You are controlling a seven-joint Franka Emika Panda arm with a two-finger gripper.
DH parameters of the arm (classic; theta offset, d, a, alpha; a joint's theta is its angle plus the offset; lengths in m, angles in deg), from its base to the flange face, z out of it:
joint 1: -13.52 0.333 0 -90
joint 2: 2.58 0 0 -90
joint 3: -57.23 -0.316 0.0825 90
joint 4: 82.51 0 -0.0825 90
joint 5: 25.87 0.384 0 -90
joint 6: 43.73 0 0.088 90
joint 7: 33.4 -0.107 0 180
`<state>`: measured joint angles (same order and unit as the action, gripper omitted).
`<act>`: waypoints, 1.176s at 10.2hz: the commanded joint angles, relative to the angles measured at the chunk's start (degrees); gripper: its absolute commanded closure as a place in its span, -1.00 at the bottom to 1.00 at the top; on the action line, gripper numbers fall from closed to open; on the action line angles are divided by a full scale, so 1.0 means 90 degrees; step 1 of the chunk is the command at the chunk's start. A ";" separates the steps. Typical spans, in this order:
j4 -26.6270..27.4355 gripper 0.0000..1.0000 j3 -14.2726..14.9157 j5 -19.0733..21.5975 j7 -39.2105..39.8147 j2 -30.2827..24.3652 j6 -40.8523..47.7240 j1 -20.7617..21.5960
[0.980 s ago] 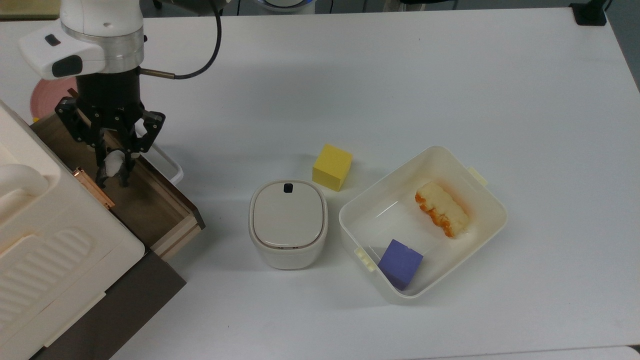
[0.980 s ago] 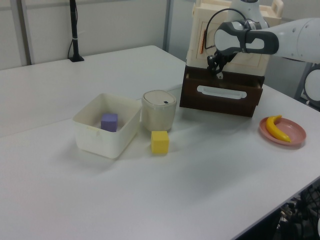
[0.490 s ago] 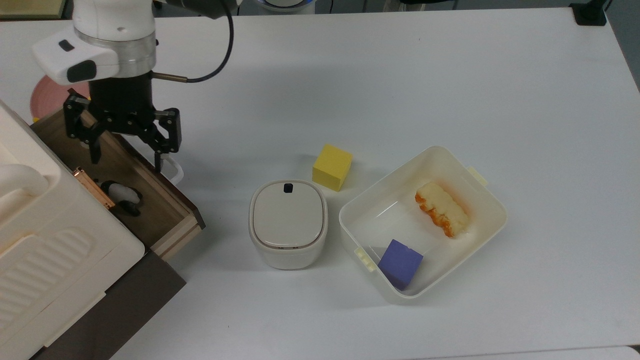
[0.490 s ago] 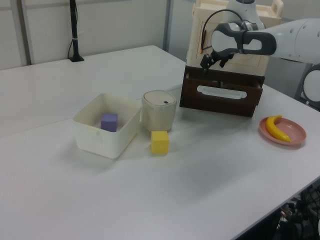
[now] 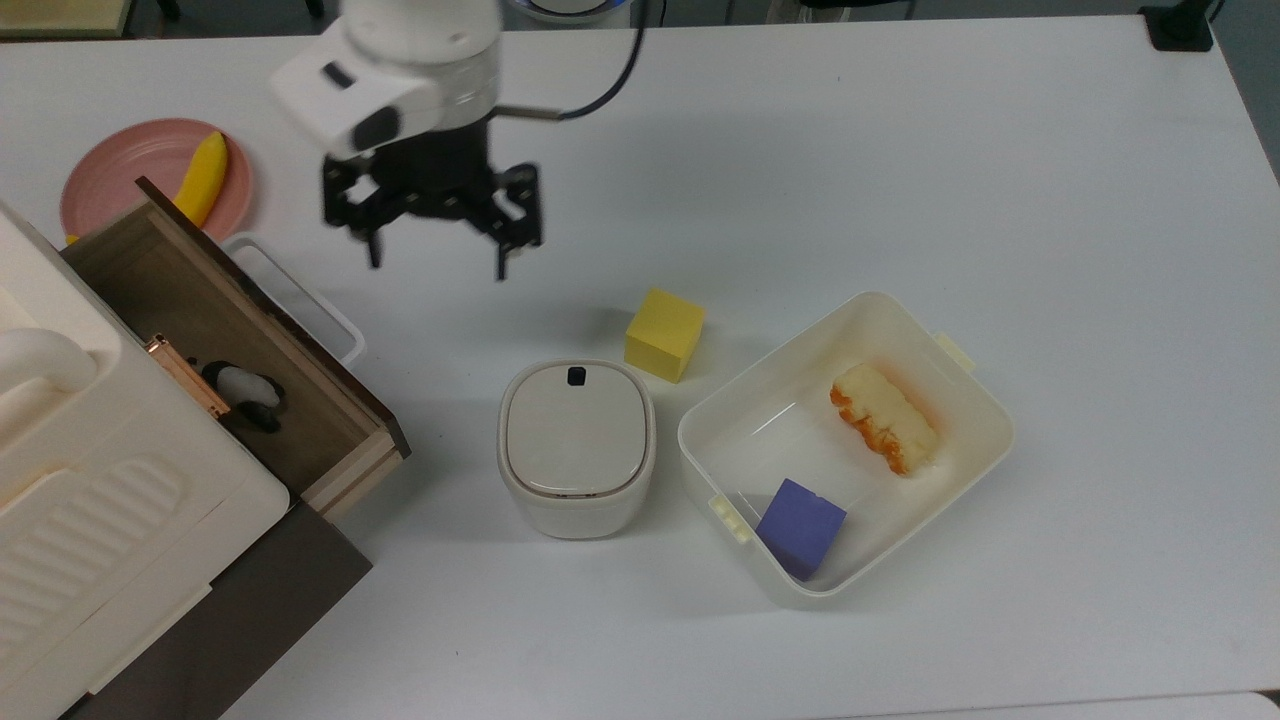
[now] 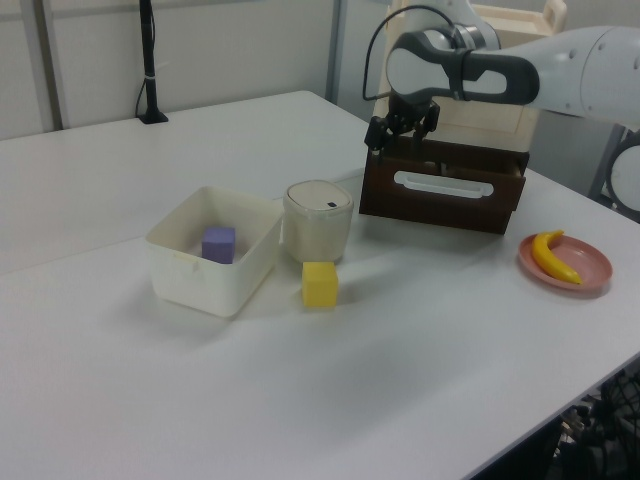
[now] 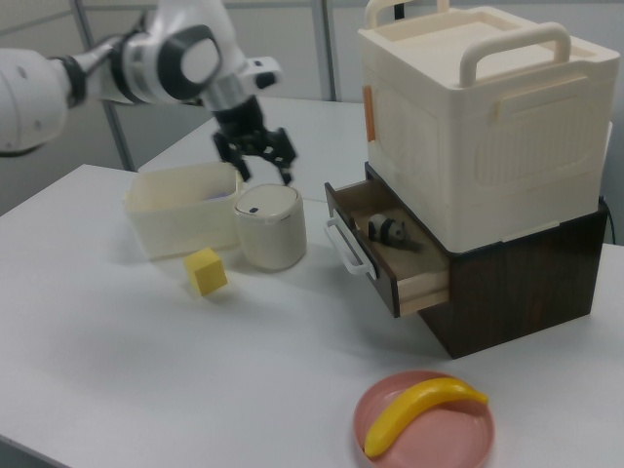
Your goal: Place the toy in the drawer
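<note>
- My pincer hangs above the bare counter, its fingers spread wide with nothing between them.
- In the top view it sits to the right of the drawer and up-left of the yellow cube; in the right view my pincer shows just above the lidded white pot.
- The toy, the little panda, lies on the drawer's floor, close under the cabinet's front edge; the right view shows the toy resting inside the pulled-out drawer.
- I judge the placing step done: the toy is inside and I hold nothing.
- The drawer stands open, its white loop handle sticking out toward me.
- The task only asks that the toy go in, so the next move may be no more than pulling clear to a rest pose.
- If closing is wanted, I would need to come back low to the front panel and push it squarely, keeping off the pink plate with the banana nearby.
</note>
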<state>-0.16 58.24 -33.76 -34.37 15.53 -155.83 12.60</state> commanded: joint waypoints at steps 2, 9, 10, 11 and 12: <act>0.0693 -1.00 0.0034 0.0370 -0.0352 -0.0917 0.1095 0.0687; 0.0675 -1.00 0.0044 0.0487 -0.0284 -0.1290 0.2065 0.0698; 0.0665 -1.00 0.0044 0.0487 -0.0284 -0.1280 0.2056 0.0698; 0.0655 -1.00 0.0044 0.0487 -0.0284 -0.1280 0.2046 0.0698; 0.0655 -1.00 0.0044 0.0487 -0.0293 -0.1280 0.2065 0.0698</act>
<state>4.09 58.16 -30.66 -36.92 5.62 -137.76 18.71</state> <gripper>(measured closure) 0.000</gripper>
